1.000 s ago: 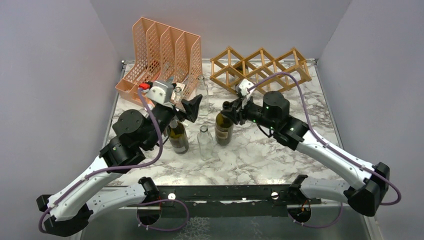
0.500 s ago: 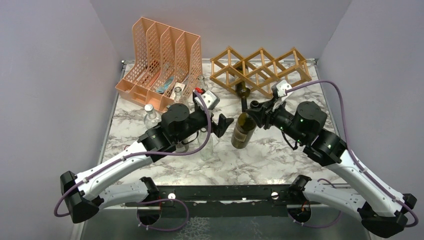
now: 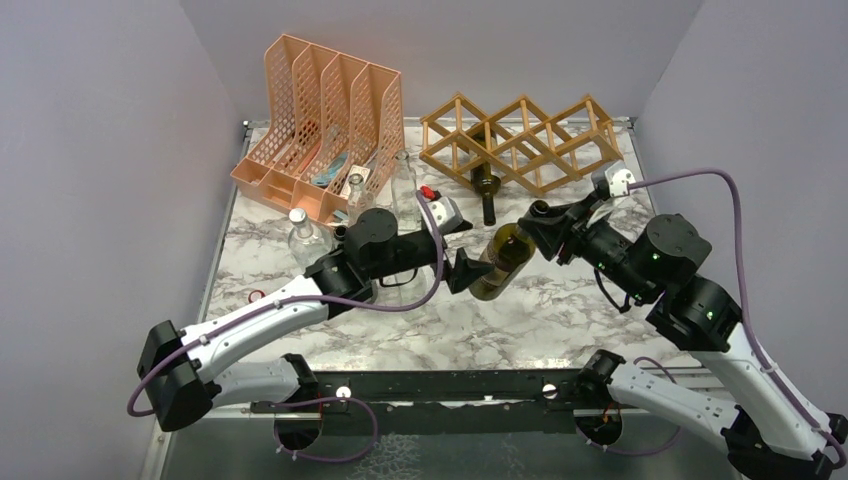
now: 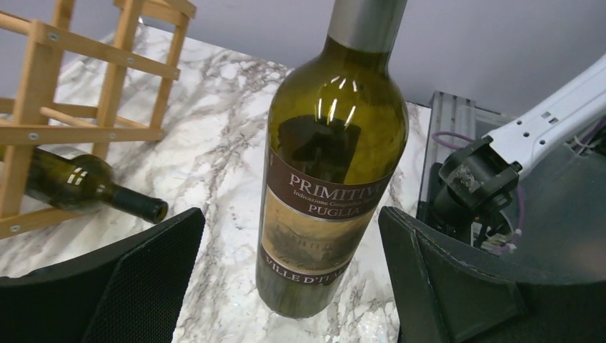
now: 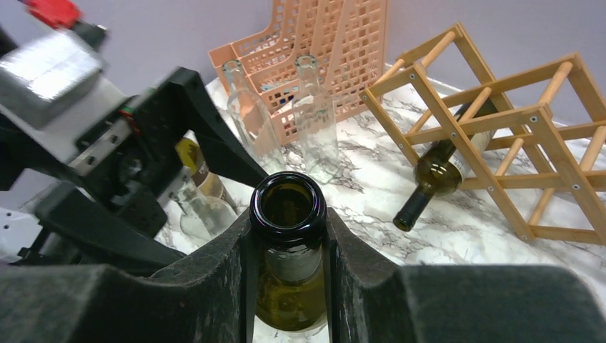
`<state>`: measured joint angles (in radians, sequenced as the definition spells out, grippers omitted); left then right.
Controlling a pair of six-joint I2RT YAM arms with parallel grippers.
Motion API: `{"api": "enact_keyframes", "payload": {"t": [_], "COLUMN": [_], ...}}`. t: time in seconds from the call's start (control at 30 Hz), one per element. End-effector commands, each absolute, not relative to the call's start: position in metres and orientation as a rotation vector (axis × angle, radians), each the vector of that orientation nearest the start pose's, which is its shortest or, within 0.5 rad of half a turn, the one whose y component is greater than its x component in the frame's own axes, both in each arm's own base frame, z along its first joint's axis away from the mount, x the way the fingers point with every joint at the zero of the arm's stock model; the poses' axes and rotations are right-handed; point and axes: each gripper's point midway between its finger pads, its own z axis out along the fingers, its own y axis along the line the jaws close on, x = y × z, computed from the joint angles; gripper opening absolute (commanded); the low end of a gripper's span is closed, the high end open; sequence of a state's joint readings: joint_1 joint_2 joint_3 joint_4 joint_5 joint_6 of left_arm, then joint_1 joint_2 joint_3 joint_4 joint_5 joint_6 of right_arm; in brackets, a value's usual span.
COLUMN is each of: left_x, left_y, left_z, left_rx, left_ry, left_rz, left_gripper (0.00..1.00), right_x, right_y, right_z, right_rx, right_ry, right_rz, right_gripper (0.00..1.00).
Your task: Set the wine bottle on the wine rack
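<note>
Glass is making the wine bottle rigid, slick and breakable, though its uncorked mouth and see-through body are suggesting an empty one (so probably lighter than it looks). Right tool is clamping the neck just under the lip, a narrow, sure place to hold. Left tool is gaping wide at the lower body; I cannot tell whether it is touching. The bottle is leaning tilted over the surface, in front of the wine rack and apart from it. Its label is showing "PRIMITIV…", "PUGLIA", "VILLE D'ITA…".
</note>
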<state>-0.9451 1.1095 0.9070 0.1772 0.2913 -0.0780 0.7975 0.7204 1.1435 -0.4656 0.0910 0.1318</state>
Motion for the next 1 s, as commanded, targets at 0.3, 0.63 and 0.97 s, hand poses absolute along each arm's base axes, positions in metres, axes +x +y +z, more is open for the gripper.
{"api": "enact_keyframes", "payload": {"t": [0.3,0.63,0.97], "left_x": [0.146,0.127,0.129], "left_y": [-0.379,-0.385,-0.386], "left_z": [0.309,0.295,0.290], "left_rx": [1.110,1.250,1.256], "left_ry": [1.300,1.214,1.195], "left_rz": [-1.280,-1.357,-1.339], "left_gripper": [0.99,0.99,0.96], "right_x": [0.139,0.118,0.094], "right_y": [0.200,0.207,0.204], "right_z": [0.473,0.487,0.500], "right_rx": [-0.637,-0.730,-0.793], "right_ry": [1.238,1.133,1.013], "right_rz": [0.894,0.964,1.017], "right_gripper": [0.01,0.01,0.01]}}
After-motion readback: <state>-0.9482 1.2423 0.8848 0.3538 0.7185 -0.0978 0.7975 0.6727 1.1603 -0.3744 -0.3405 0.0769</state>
